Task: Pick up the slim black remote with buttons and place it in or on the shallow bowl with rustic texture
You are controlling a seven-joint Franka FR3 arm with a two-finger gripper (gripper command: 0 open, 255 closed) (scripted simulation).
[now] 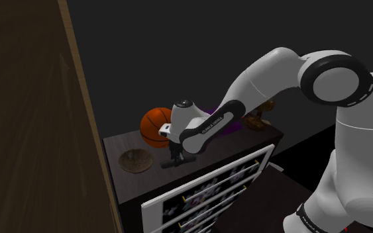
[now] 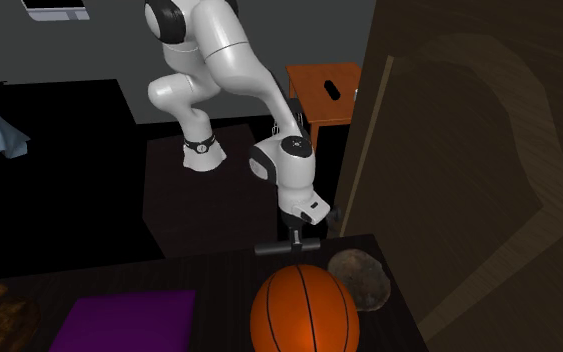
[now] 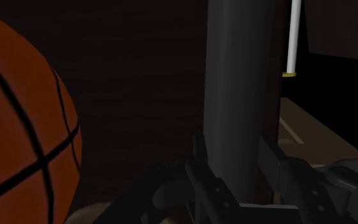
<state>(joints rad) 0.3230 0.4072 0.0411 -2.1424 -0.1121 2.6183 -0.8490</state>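
Observation:
The slim dark remote [image 3: 238,95] runs lengthwise between my gripper's fingers [image 3: 199,167], which clasp its sides. In the shoulder view my gripper [image 1: 176,157] points down, shut on the remote [image 1: 178,163], low over the dark dresser top [image 1: 115,142] near its front edge. The shallow brown rough-surfaced bowl [image 1: 136,160] sits just to the shoulder view's left of the gripper. In the second exterior view the remote [image 2: 287,248] lies crosswise under the gripper [image 2: 297,240], with the bowl [image 2: 361,278] to its right. Whether the remote touches the surface I cannot tell.
An orange basketball [image 1: 157,126] [image 2: 304,310] rests behind the gripper. A flat purple thing [image 2: 129,320] lies further along the top, and a brown object [image 1: 258,120] stands at the far end. A tall wooden panel [image 1: 39,119] rises beside the bowl. The patterned drawers are shut.

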